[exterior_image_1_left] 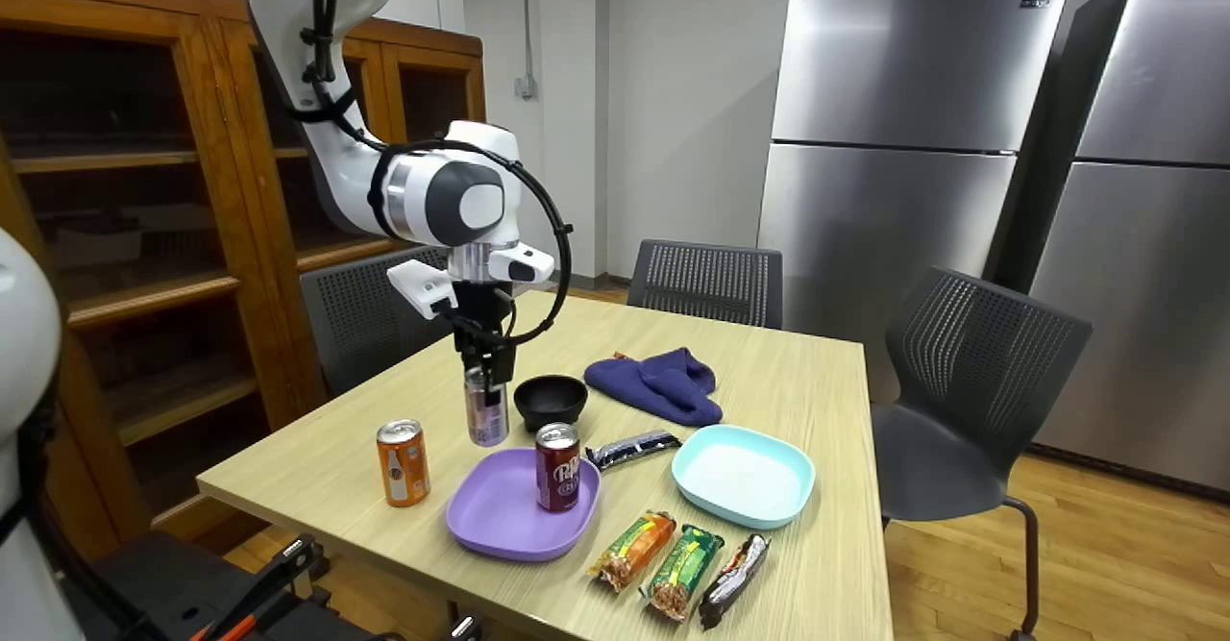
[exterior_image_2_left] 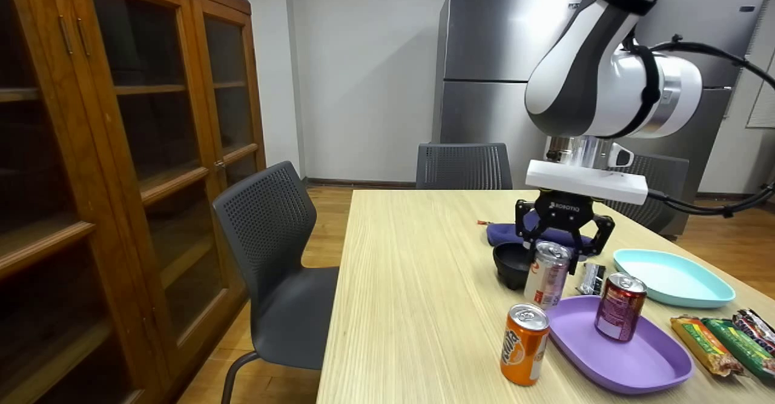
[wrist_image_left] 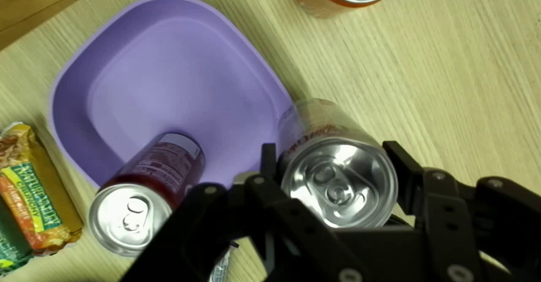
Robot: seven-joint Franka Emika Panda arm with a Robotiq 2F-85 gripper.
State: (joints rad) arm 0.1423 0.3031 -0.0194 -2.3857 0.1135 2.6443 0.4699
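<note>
My gripper (exterior_image_1_left: 494,389) is shut on a silver can (exterior_image_1_left: 487,422) and holds it upright or slightly tilted, its top nearer the wrist camera than the other cans' tops. In the wrist view the fingers (wrist_image_left: 331,159) flank the silver can (wrist_image_left: 338,189) near its top. The can is beside the purple plate (wrist_image_left: 177,62), at its edge. A dark red can (exterior_image_1_left: 557,468) stands on that plate. An orange can (exterior_image_2_left: 525,346) stands on the table near the held can (exterior_image_2_left: 547,286). A black bowl (exterior_image_1_left: 550,397) is just behind the gripper in both exterior views.
A turquoise plate (exterior_image_1_left: 745,478), a dark blue cloth item (exterior_image_1_left: 658,386) and a dark-wrapped bar (exterior_image_1_left: 634,449) lie on the table. Orange (exterior_image_1_left: 634,550), green (exterior_image_1_left: 684,569) and black (exterior_image_1_left: 735,579) snack packs lie near its front edge. Chairs (exterior_image_2_left: 275,277) stand around the table.
</note>
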